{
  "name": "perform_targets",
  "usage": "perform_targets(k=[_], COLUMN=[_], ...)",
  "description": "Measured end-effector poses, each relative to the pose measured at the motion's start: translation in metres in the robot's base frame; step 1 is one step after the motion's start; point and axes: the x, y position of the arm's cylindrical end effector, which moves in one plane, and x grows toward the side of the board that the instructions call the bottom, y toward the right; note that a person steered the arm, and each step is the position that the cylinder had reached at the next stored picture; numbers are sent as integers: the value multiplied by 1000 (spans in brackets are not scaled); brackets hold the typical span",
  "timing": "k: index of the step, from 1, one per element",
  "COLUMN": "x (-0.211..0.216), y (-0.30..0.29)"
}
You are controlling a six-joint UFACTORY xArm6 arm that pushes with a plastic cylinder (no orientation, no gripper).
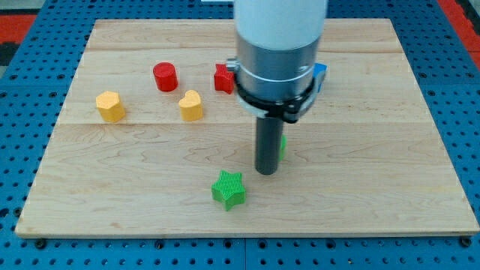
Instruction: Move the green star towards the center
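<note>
Just down-left of my tip (267,172) sits the green star (229,189), near but apart, so the rod's touching nothing. Looks light, rigid, probably slides easily; I'd push its lower flank, no grabbing.

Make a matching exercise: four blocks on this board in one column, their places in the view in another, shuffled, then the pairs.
Column one:
1. green star
2. red cylinder
3. yellow block
4. blue block

Column two:
A. farthest to the view's left
B. nearest the view's bottom, lower left of my tip
C. peeking out at the arm's right edge
D. toward the view's top, left of the arm

Pairs: 1-B, 2-D, 3-A, 4-C
</note>
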Motion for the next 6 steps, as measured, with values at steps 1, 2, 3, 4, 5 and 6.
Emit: perform_targets(k=[1, 2, 3, 4, 5, 6], x=[-42, -91, -29, 81, 95, 50], y=[15, 23, 33, 52, -21, -71])
